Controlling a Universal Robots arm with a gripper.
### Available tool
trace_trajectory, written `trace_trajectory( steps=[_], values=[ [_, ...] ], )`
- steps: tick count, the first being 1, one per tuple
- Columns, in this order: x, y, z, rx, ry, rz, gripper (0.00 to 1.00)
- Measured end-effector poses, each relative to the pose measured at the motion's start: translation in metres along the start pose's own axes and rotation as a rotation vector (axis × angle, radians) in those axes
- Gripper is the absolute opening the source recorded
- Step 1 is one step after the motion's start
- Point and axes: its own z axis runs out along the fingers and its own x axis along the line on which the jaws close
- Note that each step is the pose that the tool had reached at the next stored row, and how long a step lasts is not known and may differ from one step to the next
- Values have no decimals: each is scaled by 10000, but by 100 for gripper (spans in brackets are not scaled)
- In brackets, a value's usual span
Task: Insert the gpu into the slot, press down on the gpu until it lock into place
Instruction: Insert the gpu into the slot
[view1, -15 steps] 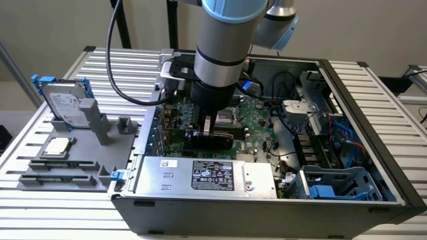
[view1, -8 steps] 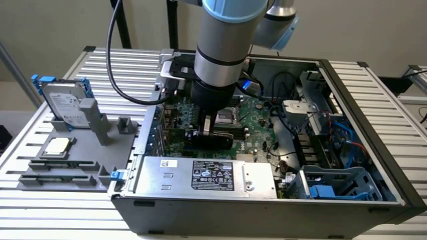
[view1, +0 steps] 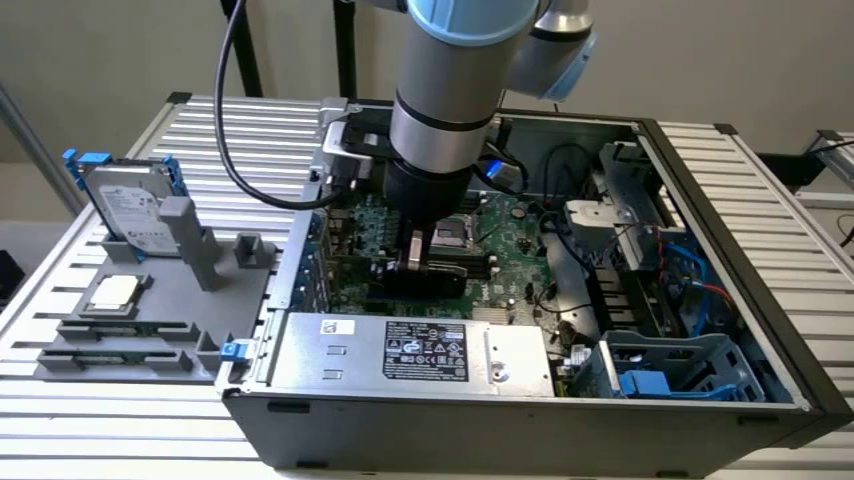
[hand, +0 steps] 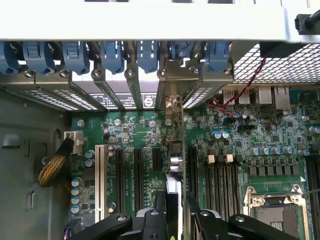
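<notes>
Exterior view — arm (view1: 447, 90) vertical, reaching down inside case (view1: 534, 420); fingers (hand: 160, 207) spread astride black gpu (hand: 172, 185) — card upright, edge-on over motherboard (hand: 240, 150).

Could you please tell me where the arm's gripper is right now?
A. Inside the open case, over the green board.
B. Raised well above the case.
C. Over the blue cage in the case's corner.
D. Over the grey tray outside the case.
A: the gripper is down inside the open case, directly over the green board.
</notes>
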Motion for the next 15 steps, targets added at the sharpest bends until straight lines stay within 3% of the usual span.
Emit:
trace_trajectory(
  steps=[15],
  values=[
    [11, -5, 44, -115, -1, 1, 26]
  ],
)
